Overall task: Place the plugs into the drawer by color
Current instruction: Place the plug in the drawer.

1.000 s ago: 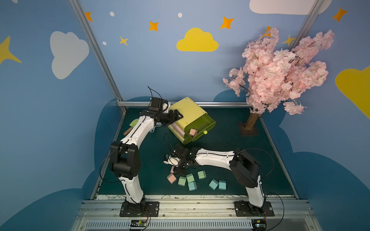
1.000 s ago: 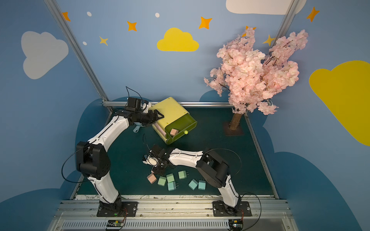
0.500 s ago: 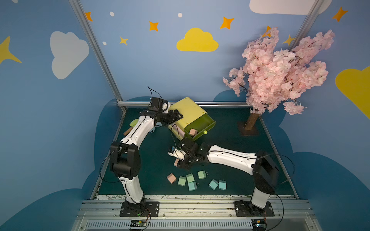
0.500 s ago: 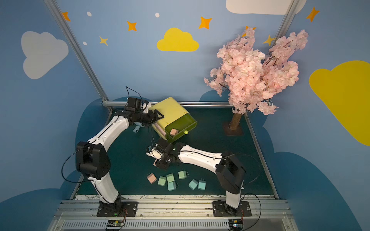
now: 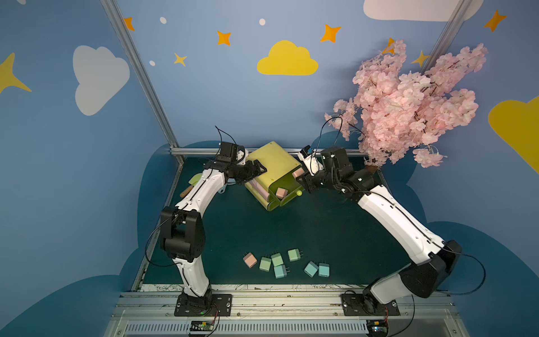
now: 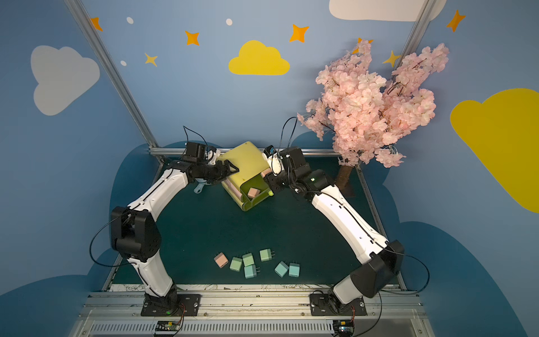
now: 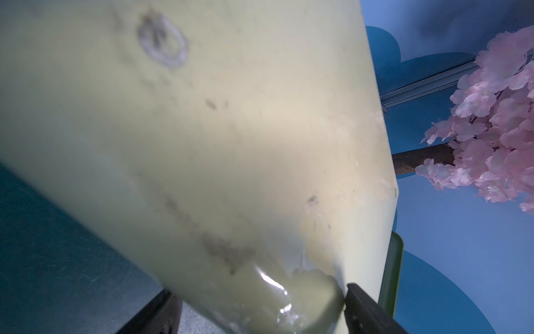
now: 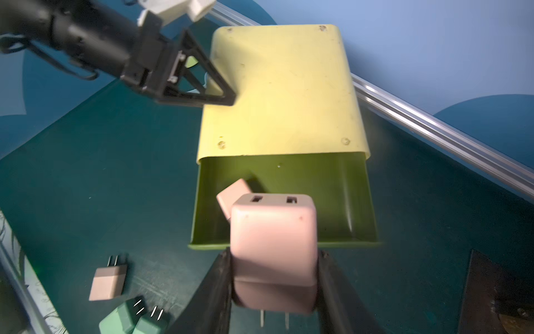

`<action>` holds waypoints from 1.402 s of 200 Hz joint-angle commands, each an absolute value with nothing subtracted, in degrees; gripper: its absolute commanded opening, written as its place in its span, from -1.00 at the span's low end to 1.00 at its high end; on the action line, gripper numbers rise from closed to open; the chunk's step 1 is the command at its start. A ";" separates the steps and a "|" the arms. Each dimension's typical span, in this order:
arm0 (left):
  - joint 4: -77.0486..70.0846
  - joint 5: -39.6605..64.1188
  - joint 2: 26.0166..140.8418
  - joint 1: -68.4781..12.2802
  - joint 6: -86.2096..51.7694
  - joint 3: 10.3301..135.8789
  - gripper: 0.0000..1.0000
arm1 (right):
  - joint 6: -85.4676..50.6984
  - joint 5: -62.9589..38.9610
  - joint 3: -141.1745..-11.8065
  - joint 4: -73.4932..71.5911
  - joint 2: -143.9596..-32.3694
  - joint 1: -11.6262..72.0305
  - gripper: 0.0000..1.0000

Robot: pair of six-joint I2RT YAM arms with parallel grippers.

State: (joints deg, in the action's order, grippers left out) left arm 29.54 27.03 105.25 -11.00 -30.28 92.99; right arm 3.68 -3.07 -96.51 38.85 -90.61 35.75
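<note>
Left gripper [image 5: 256, 172] narrow, clamped on left side edge of small yellow plastic chest [image 5: 272, 163]. Its olive-green drawer [image 8: 341, 202] is out, one pink cube plug [image 8: 234, 191] inside. Right gripper [image 8: 274, 256] pinches another pink plastic plug [image 8: 273, 225] just above the drawer's front lip. Risk: released that near the lip it tips out; left grip slipping shifts the chest. Seven loose plugs [image 5: 277, 259] on dark green mat [image 5: 320, 233] before the chest; pink blossom tree [image 5: 408, 102] to its right, blue cloud walls [image 5: 204, 102].

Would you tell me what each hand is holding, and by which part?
The right hand grips a pink plug by two opposite sides. The left hand appears to clamp the drawer chest by a side edge about midway along.
</note>
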 commanded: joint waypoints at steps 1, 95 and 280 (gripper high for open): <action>32.61 25.49 104.59 -11.16 -29.62 91.66 0.77 | 3.41 -5.14 -102.01 44.32 -95.33 34.95 -0.68; 32.63 25.49 104.57 -11.16 -29.62 91.50 0.77 | 4.40 -6.71 -115.13 53.55 -109.98 34.01 -0.67; 32.63 25.40 104.68 -11.51 -29.55 91.55 0.77 | 4.12 -5.62 -122.38 56.24 -118.93 33.84 -0.04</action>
State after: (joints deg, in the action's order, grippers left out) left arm 29.54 27.00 105.23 -11.16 -30.33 92.95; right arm 3.90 -5.52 -120.14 55.05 -118.80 34.22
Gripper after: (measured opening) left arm 0.885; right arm 0.443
